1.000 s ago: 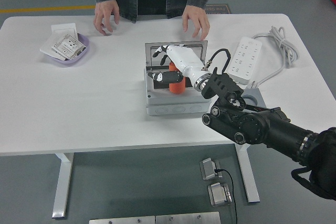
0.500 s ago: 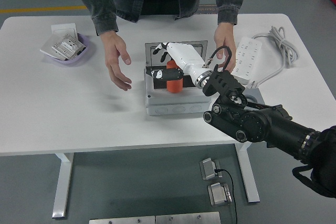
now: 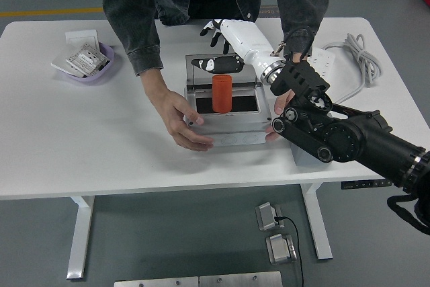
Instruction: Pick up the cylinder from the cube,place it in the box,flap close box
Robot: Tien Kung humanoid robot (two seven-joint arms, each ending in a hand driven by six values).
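Purple plastic shows first at the left: a small bowl (image 3: 101, 68) with paper packets in it, standing on the white desk (image 3: 101, 146). Further right, a person leans over the far side and holds the grey box (image 3: 225, 129) with both hands. One hand (image 3: 178, 115) lies against the left wall of the box and the other hand (image 3: 282, 102) is at its right side (partly hidden behind the robot arm). The orange cylinder (image 3: 222, 93) stands upright inside the box, whose lid (image 3: 218, 68) is raised at the back. Above the lid is the robot's white right hand (image 3: 225, 38); its dark fingers (image 3: 209, 28) are partly open and hold nothing. Its black arm comes in from the lower right. At the far right, a white power strip (image 3: 322, 65) with its cable lies on the desk.
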